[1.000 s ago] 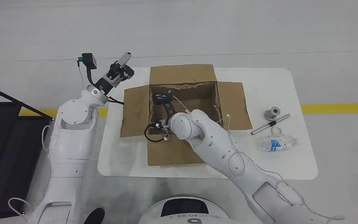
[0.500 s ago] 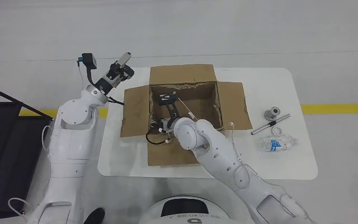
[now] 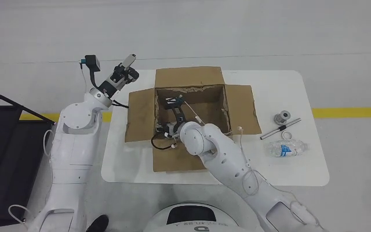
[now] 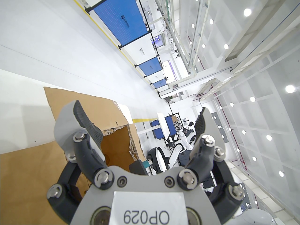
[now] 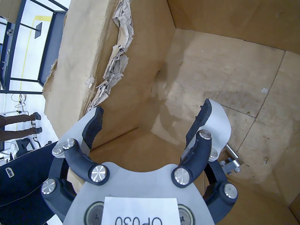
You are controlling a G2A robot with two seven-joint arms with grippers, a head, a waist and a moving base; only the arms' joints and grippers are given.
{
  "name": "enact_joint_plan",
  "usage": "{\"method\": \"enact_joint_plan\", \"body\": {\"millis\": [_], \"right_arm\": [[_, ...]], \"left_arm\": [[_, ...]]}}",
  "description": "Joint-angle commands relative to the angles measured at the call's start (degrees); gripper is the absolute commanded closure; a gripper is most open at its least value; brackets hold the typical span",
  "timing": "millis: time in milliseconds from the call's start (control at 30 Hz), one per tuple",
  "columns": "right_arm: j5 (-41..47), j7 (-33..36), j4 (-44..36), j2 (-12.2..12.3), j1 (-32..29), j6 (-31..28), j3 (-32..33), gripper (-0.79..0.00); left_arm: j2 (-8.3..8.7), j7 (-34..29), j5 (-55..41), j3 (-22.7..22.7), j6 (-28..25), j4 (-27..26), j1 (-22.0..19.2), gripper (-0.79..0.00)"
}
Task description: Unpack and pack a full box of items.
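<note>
A white table (image 3: 290, 168) carries an open cardboard box (image 3: 188, 76) on its left half, all four flaps folded outward and lying flat. In the right wrist view the box (image 5: 234, 59) shows a bare brown floor and a torn, ragged edge along one wall. The right arm bends in over the near flap, and the right gripper (image 3: 172, 104) hangs inside the box by its left wall; its fingers are spread wide with nothing between them (image 5: 152, 111). The left gripper (image 3: 128, 65) is held in the air beyond the far left corner of the table, clear of the box, pointing up and away, its fingers likewise spread and empty (image 4: 140, 108). On the right side of the table, well apart from the box, lies a clear plastic bottle (image 3: 287, 149) on its side. Just beyond it a thin metal rod (image 3: 280, 129) lies at a slant, and beside that sits a small metal spool (image 3: 282, 117). On the box floor, just beside one right finger, lies a small metal bracket with bolts (image 5: 230, 160).
</note>
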Motion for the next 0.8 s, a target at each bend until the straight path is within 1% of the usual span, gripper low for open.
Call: {"method": "enact_joint_plan", "body": {"millis": [0,200,333,433,767], "right_arm": [[0.0,0.0,0.0,0.0,0.0,0.0,0.0,-0.785],[0.0,0.0,0.0,0.0,0.0,0.0,0.0,-0.785],[-0.8,-3.2,-0.1,0.0,-0.4,1.2,0.9,-0.785],[-1.0,-4.0,-0.5,-0.1,-0.4,1.9,1.4,-0.785],[-0.5,-4.0,-0.9,-0.1,-0.4,1.6,2.0,-0.785]], "left_arm": [[0.00,0.0,0.0,0.0,0.0,0.0,0.0,-0.785],[0.00,0.0,0.0,0.0,0.0,0.0,0.0,-0.785],[0.00,0.0,0.0,0.0,0.0,0.0,0.0,-0.785],[0.00,0.0,0.0,0.0,0.0,0.0,0.0,-0.785],[0.00,0.0,0.0,0.0,0.0,0.0,0.0,-0.785]]}}
